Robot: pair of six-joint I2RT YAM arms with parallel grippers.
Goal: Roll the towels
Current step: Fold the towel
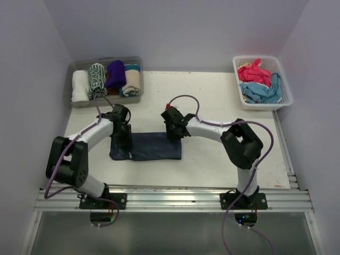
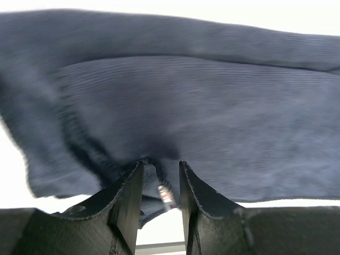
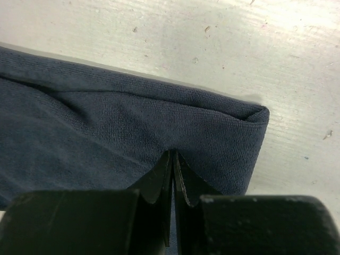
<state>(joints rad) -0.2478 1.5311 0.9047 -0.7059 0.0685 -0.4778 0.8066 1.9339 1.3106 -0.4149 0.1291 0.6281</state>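
A dark navy towel (image 1: 146, 147) lies on the table as a folded strip between the two arms. My left gripper (image 1: 123, 139) sits at its left end. In the left wrist view the left gripper (image 2: 160, 166) is partly open over the navy towel (image 2: 202, 95), with a small label visible between the jaws. My right gripper (image 1: 173, 133) is at the strip's right end, on its far edge. In the right wrist view the right gripper (image 3: 173, 153) has its jaws pressed together on the navy towel (image 3: 106, 122), near a folded corner.
A clear tub (image 1: 69, 90) at the back left holds rolled towels: white (image 1: 79, 85), green-patterned (image 1: 97, 79), purple (image 1: 116, 73), cream (image 1: 132, 81). A white lattice basket (image 1: 287, 85) at the back right holds loose pink (image 1: 252, 71) and light blue (image 1: 263, 93) towels.
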